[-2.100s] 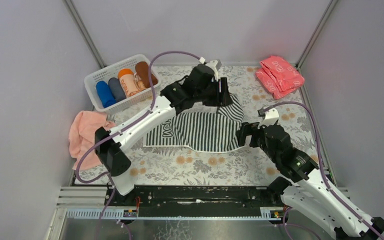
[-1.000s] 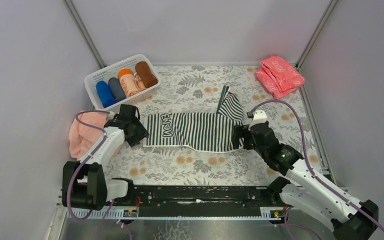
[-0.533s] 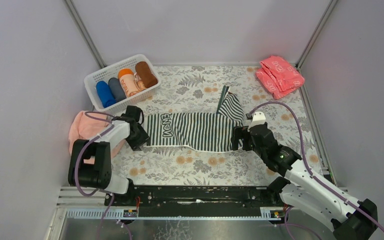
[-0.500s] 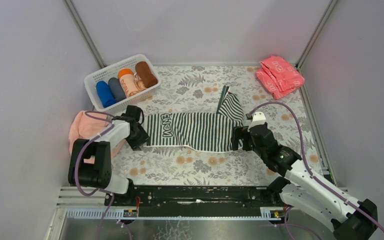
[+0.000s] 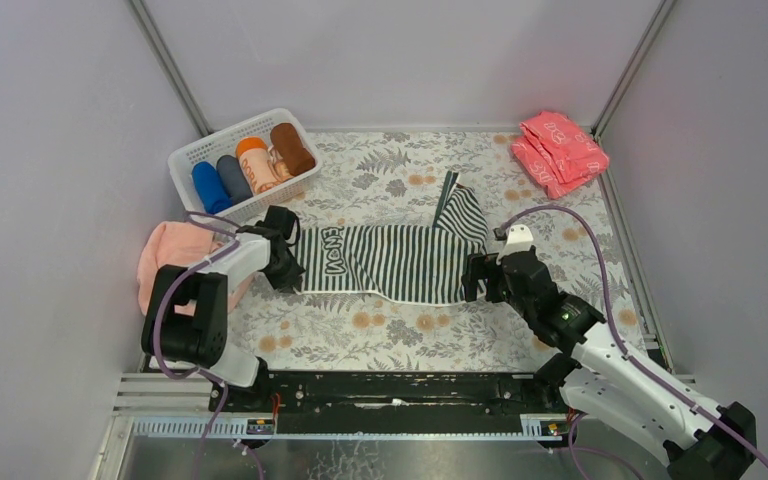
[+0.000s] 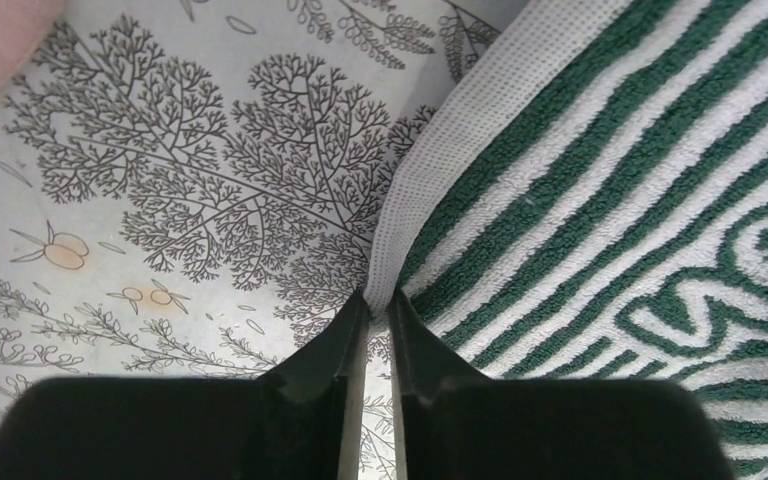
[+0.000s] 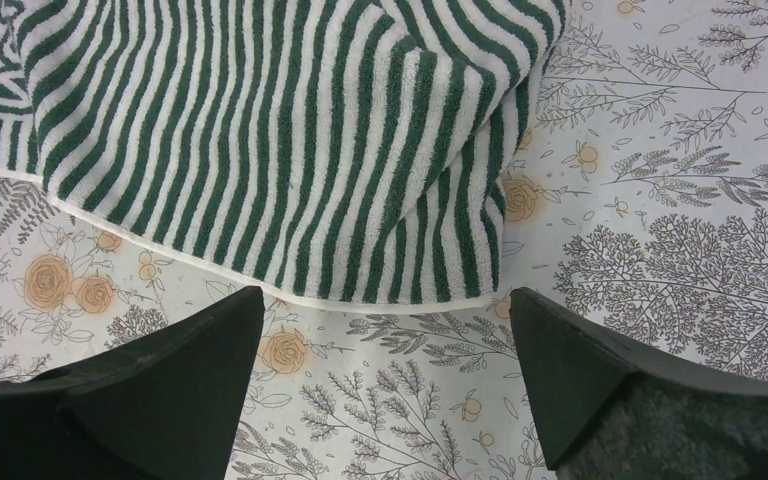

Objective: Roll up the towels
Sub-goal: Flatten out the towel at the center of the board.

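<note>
Left gripper (image 5: 285,262) nearly shut, fingers (image 6: 330,370) pinching the white hem at the left edge of the striped towel (image 5: 390,258). A thin gap shows between the tips, with the hem in it.

Right gripper (image 5: 472,277) is wide open and holds nothing. It hovers at the towel's right near corner, with the fingers (image 7: 180,370) spread either side of the hem line over the table (image 5: 380,330).

The striped towel lies mostly flat mid-table with its lettering toward the left and its far right corner bunched up. Pink towel (image 5: 170,250) crumpled at the left edge, just beside the left arm. Brown towel (image 5: 291,147) rolled, in the basket (image 5: 222,133) at far left with other rolls.
</note>
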`<state>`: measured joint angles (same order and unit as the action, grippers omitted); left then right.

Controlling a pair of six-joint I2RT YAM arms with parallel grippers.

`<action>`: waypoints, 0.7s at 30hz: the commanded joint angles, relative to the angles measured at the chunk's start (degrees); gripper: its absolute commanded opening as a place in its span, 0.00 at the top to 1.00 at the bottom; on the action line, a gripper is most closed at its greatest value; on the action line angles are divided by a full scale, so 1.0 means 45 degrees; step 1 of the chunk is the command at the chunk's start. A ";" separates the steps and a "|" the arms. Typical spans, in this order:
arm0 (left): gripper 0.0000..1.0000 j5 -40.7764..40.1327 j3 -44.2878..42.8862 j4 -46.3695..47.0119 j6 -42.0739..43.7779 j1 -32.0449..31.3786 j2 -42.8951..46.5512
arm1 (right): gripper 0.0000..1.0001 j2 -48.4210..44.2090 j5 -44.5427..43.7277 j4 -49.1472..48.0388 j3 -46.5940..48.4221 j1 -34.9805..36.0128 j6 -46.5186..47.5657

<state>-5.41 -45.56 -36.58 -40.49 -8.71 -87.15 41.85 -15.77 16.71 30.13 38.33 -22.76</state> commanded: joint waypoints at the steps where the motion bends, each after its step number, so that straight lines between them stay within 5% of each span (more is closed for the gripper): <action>1: 0.99 -0.0643 0.0472 0.0499 0.0004 -0.0017 -0.0650 | 0.01 0.0241 -0.0152 -0.0607 0.0004 -0.0040 -0.0298; 12: 1.00 -0.1960 -0.2264 -0.2516 0.1157 0.0002 0.3434 | 0.04 0.3005 -0.1233 0.0367 0.0608 -0.0325 -0.1191; 21: 1.00 -0.2888 -0.3186 -0.3299 0.1601 0.0042 0.4988 | 0.12 0.4895 0.1156 -0.1400 0.0487 -0.1846 -0.1344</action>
<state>-14.41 -58.04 -48.12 -35.27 -8.62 -66.13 61.54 -15.46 16.36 30.55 31.73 -27.27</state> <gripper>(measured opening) 0.023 0.894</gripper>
